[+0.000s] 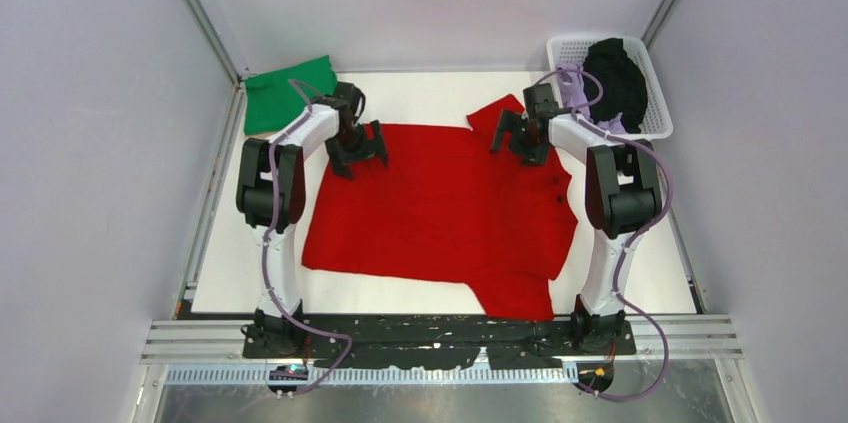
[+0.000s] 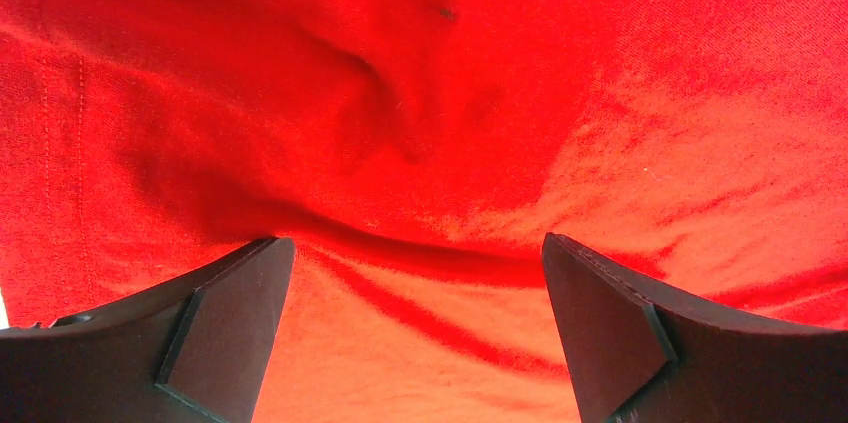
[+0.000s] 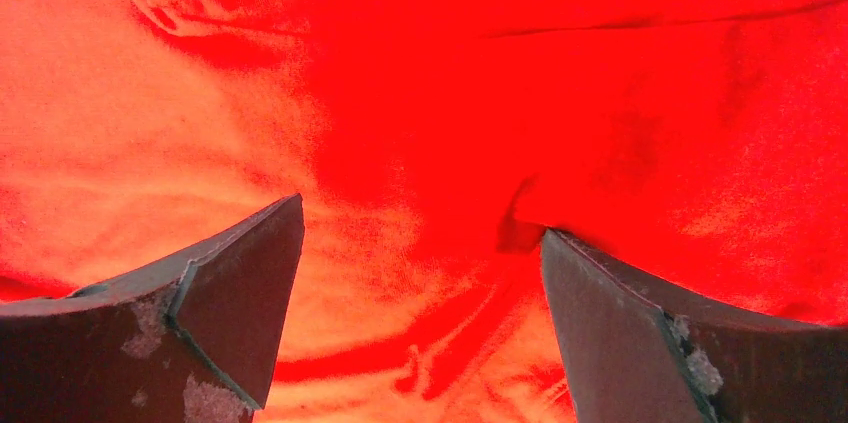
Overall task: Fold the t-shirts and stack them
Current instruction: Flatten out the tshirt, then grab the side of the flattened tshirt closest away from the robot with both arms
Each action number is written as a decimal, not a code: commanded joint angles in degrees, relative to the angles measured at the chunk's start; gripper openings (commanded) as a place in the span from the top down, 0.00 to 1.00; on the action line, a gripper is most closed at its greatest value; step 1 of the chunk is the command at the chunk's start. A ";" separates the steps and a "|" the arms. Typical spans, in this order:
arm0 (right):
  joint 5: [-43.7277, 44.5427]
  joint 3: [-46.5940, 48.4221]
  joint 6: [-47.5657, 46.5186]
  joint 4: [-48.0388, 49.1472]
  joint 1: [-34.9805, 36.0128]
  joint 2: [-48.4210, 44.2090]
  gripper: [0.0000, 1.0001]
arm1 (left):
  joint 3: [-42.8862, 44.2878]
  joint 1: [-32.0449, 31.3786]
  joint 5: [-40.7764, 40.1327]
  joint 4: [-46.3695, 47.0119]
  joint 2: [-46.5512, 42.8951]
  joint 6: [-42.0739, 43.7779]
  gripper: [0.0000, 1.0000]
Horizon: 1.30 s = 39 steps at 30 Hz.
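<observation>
A bright red t-shirt lies spread flat across the middle of the white table. My left gripper is open and hovers low over the shirt's far left corner; red cloth with a few creases fills the left wrist view between the spread fingers. My right gripper is open over the shirt's far right part, near a sleeve; the right wrist view shows wrinkled red cloth between the fingers. A folded green t-shirt lies at the far left. The tan shirt is mostly hidden under it.
A white basket at the far right holds a black garment and a lavender one. White enclosure walls close in the table on the left, back and right. The arm bases stand on the black rail at the near edge.
</observation>
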 commanded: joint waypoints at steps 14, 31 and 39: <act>2.38 30.77 0.54 -8.75 -3.54 18.47 0.04 | 17.99 2.41 2.55 -5.32 8.22 1.86 0.00; 16.48 -1.58 -11.21 2.86 4.92 -26.54 0.05 | -25.31 2.33 -6.54 3.32 -36.21 -1.21 0.00; 20.73 -29.40 2.01 15.76 2.88 -52.83 0.05 | -49.68 2.64 -16.97 1.62 -59.86 -9.53 0.01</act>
